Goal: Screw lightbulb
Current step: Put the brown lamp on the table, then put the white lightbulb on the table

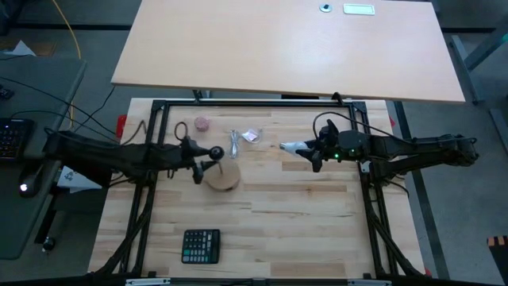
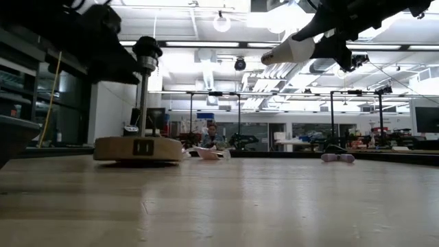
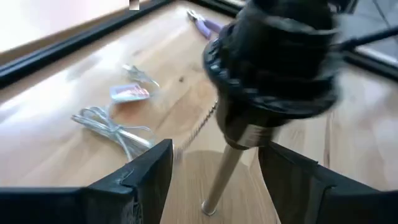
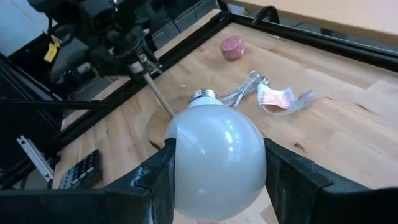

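The lightbulb (image 4: 214, 155), white and frosted with a silvery screw base (image 4: 204, 95), is held in my right gripper (image 1: 308, 149), well above the table right of centre; it also shows in the low view (image 2: 291, 49). The lamp stands at centre left: a round wooden disc (image 1: 223, 179) on the table, a thin stem (image 3: 225, 171) and a black socket (image 3: 273, 56) on top. My left gripper (image 3: 214, 180) is open, one finger on either side of the stem just below the socket, with a gap showing on both sides. My right gripper pinches the bulb's glass globe (image 4: 186, 158) between its two fingers, one on each side of its widest part. The fingers come roughly level from the table's right. The bulb is lifted clear, lying nearly level, its screw base pointing toward the lamp at the left.
A black calculator (image 1: 201, 245) lies near the front edge. A clear wrapper (image 1: 252, 136), a silvery cord (image 1: 235, 144) and a pink lump (image 1: 202, 124) lie behind the lamp, and pliers lie well to its right. A second tabletop (image 1: 286, 48) stands beyond the far edge.
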